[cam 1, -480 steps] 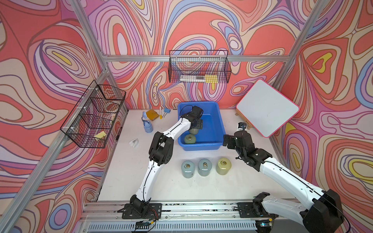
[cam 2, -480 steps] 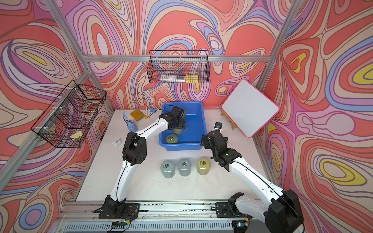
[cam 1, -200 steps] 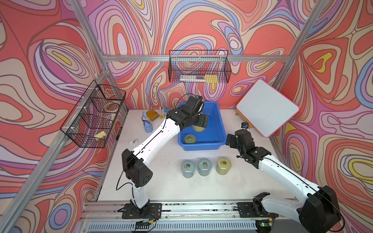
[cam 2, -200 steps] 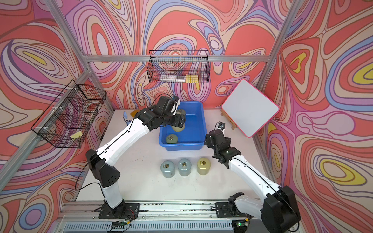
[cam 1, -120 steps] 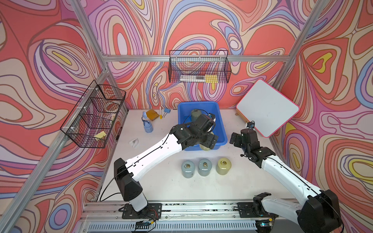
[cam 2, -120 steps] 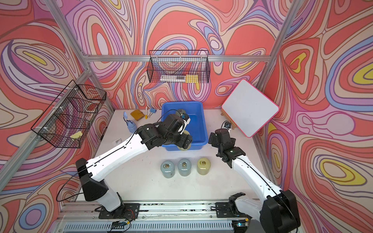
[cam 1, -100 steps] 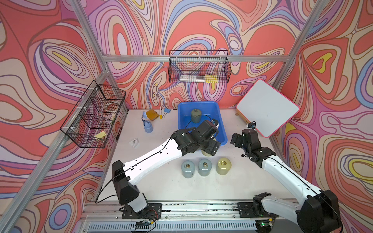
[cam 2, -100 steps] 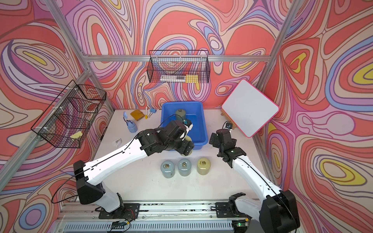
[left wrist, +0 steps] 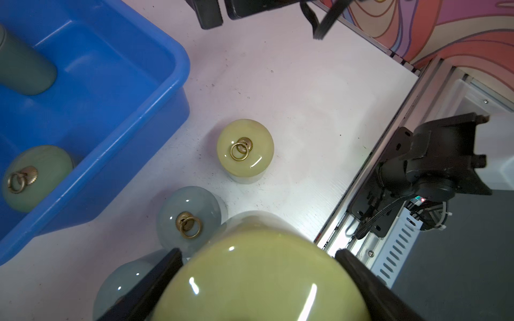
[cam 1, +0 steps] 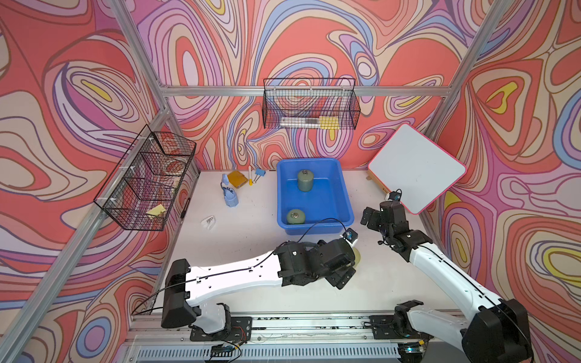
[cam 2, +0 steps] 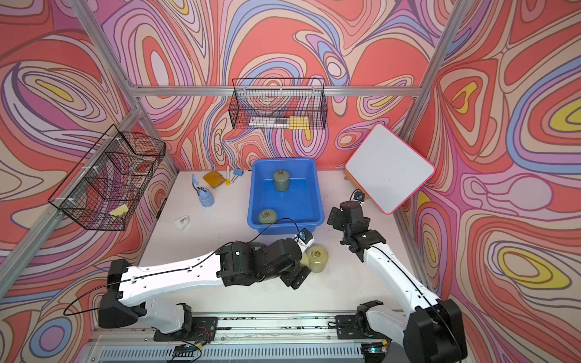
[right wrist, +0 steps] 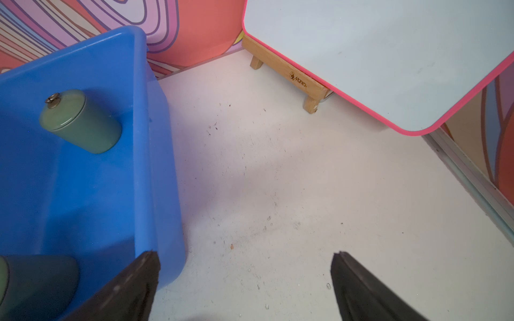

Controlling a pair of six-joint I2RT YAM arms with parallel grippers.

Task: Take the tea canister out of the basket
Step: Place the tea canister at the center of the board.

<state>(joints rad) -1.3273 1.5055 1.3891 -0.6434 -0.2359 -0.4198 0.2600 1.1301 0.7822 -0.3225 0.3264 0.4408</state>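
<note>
Over on the white table (cam 1: 245,242), the strip in front of the basket (cam 1: 345,195) is where it's all happening. Basket's a blue plastic tub with smooth solid walls, rounded corners and a rolled rim, sitting toward the back wall, so I'd guess the front strip is meant as the drop zone. Left gripper (left wrist: 257,255) is clamped across the fat round body of an olive canister (left wrist: 261,283), jaws spread wide because the thing is wide. That canister is fully outside the basket, over the table next to a row of three. Its base hasn't touched down. Right gripper (right wrist: 244,258) is spread and empty, hanging just beside the basket wall on its own side, probably just out of the way. The row is a yellow jar (left wrist: 245,150) and two grey jars (left wrist: 189,219), all upright: squat glossy cylinders, glazed-looking, with domed lids. Inside the basket sit an upright green jar (cam 1: 304,182) at the back and another in the near corner. Lids carry a small brass ring pull (left wrist: 238,151) on a shell-shaped mount.
</note>
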